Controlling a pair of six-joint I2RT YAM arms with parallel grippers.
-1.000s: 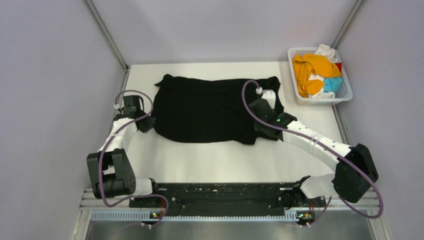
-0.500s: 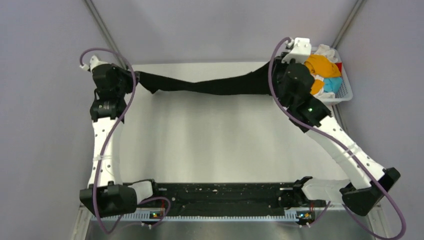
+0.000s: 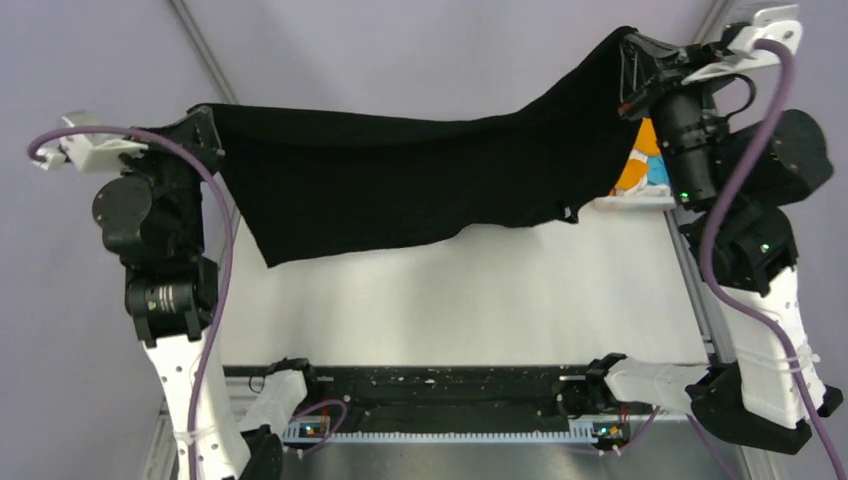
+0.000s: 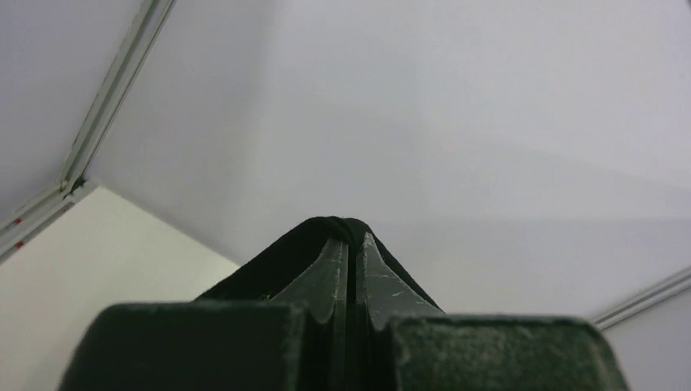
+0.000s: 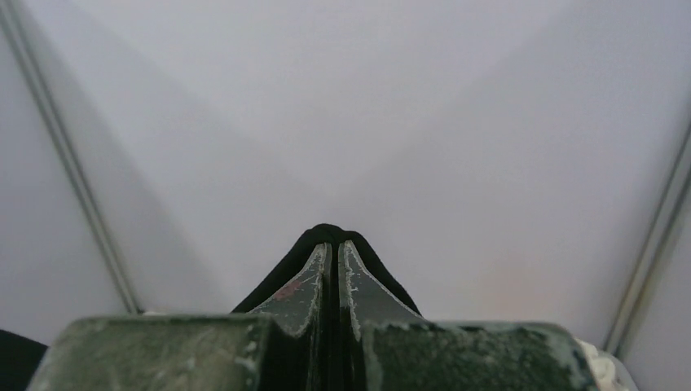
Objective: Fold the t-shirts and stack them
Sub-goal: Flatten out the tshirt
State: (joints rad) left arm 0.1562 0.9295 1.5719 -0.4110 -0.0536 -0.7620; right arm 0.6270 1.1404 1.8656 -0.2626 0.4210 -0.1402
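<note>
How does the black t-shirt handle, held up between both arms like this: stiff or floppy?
Likely very floppy: the black t-shirt sags in the middle between the two grips, its lower edge hanging unevenly. Probably light, since small pinches of cloth in the left fingers and right fingers carry it.

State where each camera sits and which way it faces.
Top external: above and behind the bases, looking down on the table; left arm and right arm show, holding the black t-shirt.
Left wrist: on that wrist, looking along the left gripper at the wall; shut jaws show.
Right wrist: same, along the right gripper.
Shared: both wrist views show the black t-shirt pinched.
</note>
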